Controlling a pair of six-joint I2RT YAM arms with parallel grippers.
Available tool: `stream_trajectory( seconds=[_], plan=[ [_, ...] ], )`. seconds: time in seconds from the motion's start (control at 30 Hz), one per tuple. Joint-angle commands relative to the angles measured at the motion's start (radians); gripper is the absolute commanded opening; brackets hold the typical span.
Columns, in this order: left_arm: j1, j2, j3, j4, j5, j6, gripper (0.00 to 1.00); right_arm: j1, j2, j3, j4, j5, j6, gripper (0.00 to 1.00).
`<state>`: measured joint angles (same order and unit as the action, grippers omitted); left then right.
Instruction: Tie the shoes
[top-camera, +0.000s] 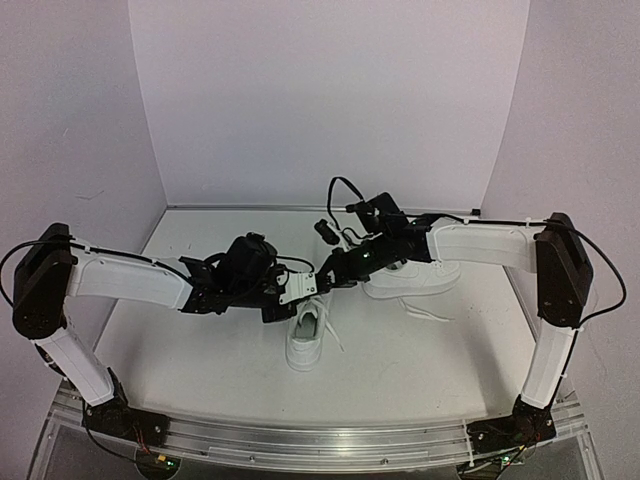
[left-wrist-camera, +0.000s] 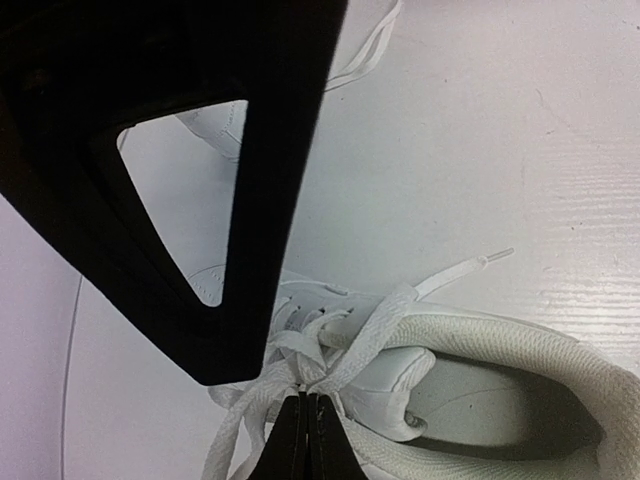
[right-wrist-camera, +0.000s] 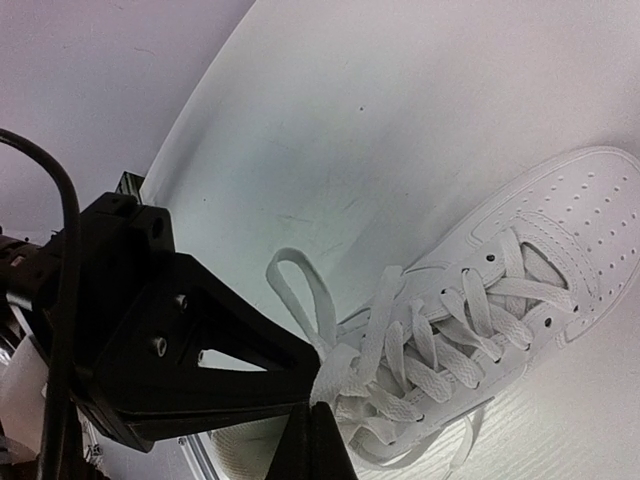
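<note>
Pinching the laces (left-wrist-camera: 330, 345) of the nearer shoe (left-wrist-camera: 500, 370), our left tool (left-wrist-camera: 308, 400) shows its fingers pressed together right at the crossing over the tongue. Our right tool (right-wrist-camera: 318, 412) looks likewise closed on a strand at the foot of a loop (right-wrist-camera: 298, 290), so both tools meet tip to tip with that shoe directly beneath them. The second shoe (top-camera: 412, 277) lies just behind the right tool, under its arm. We judge the main risk to be crowding: with the tips this close, any sideways pull could knock one tool against the other. An uneven tug could also slide the loop out of the right tool's pinch and undo the shape. Nothing pins the shoe, so a hard pull may simply drag it along. A loose lace end (left-wrist-camera: 470, 268) lying beyond the left tool could snag. The bench (top-camera: 200, 340) is white, smooth and faintly ridged, offering little grip, and plain pale walls (top-camera: 330, 100) close it in behind and at both sides.
</note>
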<state>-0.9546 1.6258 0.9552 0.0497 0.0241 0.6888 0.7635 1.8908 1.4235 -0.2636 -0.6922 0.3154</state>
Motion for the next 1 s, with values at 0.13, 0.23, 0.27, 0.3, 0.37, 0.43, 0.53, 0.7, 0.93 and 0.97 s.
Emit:
stream_trajectory(
  seconds=[0.13,0.23,0.27,0.3,0.37,0.43,0.53,0.7,0.93,0.97],
  plan=[
    [0.009,-0.048,-0.038,0.159,0.003,-0.144,0.0,0.0,0.009,-0.005,0.045,-0.025,0.013,0.0],
    [0.01,-0.056,-0.046,0.179,0.013,-0.165,0.0,0.0,0.008,-0.008,0.045,-0.024,0.013,0.0],
    [0.01,-0.06,-0.052,0.187,0.016,-0.173,0.0,0.0,0.008,-0.008,0.045,-0.022,0.012,0.0],
    [0.01,-0.065,-0.057,0.195,0.018,-0.178,0.0,0.0,0.009,-0.009,0.044,-0.021,0.011,0.0],
    [0.012,-0.069,-0.064,0.208,0.007,-0.189,0.0,0.0,0.01,-0.01,0.045,-0.022,0.011,0.0],
    [0.015,-0.064,-0.065,0.219,-0.007,-0.201,0.0,0.001,0.01,-0.009,0.046,-0.023,0.011,0.0],
    [0.017,-0.05,-0.075,0.256,-0.004,-0.236,0.0,0.001,0.01,-0.01,0.046,-0.023,0.011,0.0],
    [0.017,-0.016,-0.102,0.338,-0.001,-0.286,0.0,0.001,0.008,-0.011,0.048,-0.024,0.013,0.0],
    [0.017,0.024,-0.116,0.42,0.015,-0.332,0.0,0.001,0.011,-0.013,0.053,-0.024,0.019,0.0],
    [0.017,0.03,-0.121,0.435,0.017,-0.338,0.0,0.001,0.012,-0.012,0.054,-0.025,0.02,0.0]
  ],
)
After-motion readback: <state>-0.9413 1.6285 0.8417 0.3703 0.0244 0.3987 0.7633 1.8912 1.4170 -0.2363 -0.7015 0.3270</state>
